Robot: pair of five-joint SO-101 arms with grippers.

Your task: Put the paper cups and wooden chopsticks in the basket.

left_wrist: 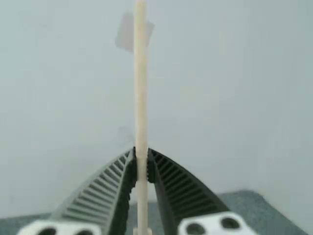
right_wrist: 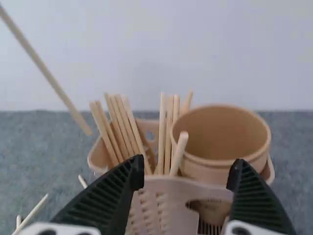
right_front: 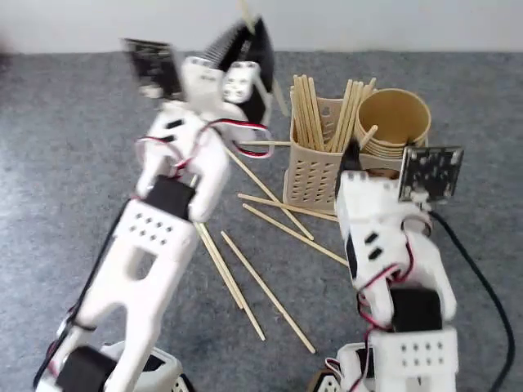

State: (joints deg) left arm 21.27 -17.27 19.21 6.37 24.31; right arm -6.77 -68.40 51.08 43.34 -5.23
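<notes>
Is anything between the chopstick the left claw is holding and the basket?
Nothing visible. The left claw holds the chopstick up in open air, apart from the basket. The right claw sits open at the basket's near side, off that path.

1. We log soft, even, bright light over the grey table [right_front: 65,163].
2. We log faint, thin shadows beside the loose chopsticks [right_front: 265,290].
3. We log a pale wall [left_wrist: 234,98], evenly lit.
</notes>
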